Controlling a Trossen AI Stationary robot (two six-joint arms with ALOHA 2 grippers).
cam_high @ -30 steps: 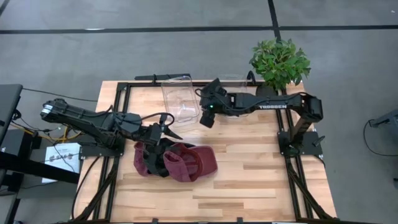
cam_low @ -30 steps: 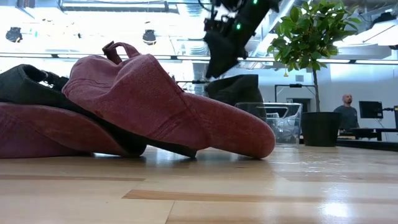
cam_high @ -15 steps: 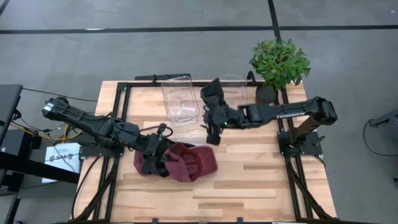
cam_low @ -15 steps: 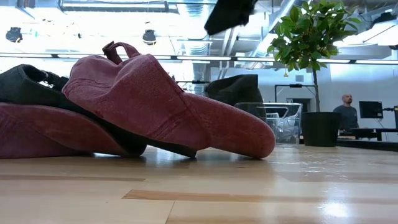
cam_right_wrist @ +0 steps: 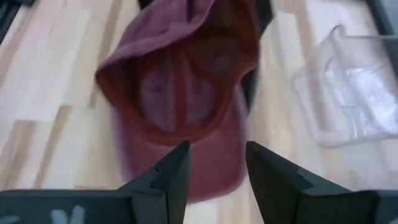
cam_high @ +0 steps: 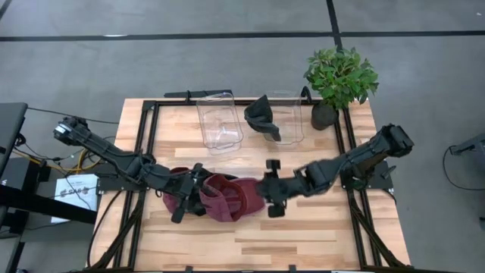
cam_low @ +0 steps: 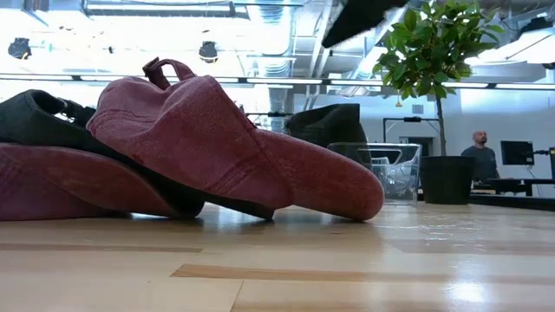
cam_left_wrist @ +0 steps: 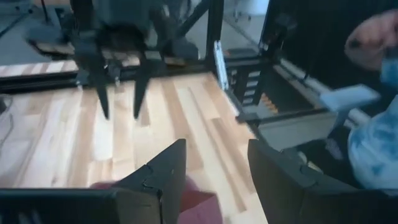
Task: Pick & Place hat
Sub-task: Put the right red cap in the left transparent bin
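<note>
While I watch from above, the red hat (cam_high: 231, 199) lies on the wooden table (cam_high: 318, 227) a little left of the frame's centre, heaped with a dark hat (cam_high: 198, 199) and a second red one (cam_high: 173, 196) at its left side. From table height, the red hat (cam_low: 234, 147) fills the left and middle of the frame, resting on the dark hat (cam_low: 39, 117), with the wood bare in front.

My right gripper (cam_high: 271, 188) sits just right of the red hat's edge, mid-frame, its arm stretching off toward the right side of the table. Its wrist camera shows both fingers (cam_right_wrist: 174, 168) spread apart with nothing between them, and the hat (cam_right_wrist: 186, 93) lying open side up just ahead.

My left gripper (cam_high: 184, 206) is high above the left end of the heap. Its wrist camera shows the fingers (cam_left_wrist: 165, 168) parted and empty, red cloth (cam_left_wrist: 199, 205) below them, and the right gripper (cam_left_wrist: 118, 56) facing it across the wood.

Toward the top of the overhead frame stand two clear bins (cam_high: 220, 125), the right one holding another dark hat (cam_high: 263, 115), and a potted plant (cam_high: 341, 76) to their right. A person (cam_low: 479, 154) stands far back in the room.
</note>
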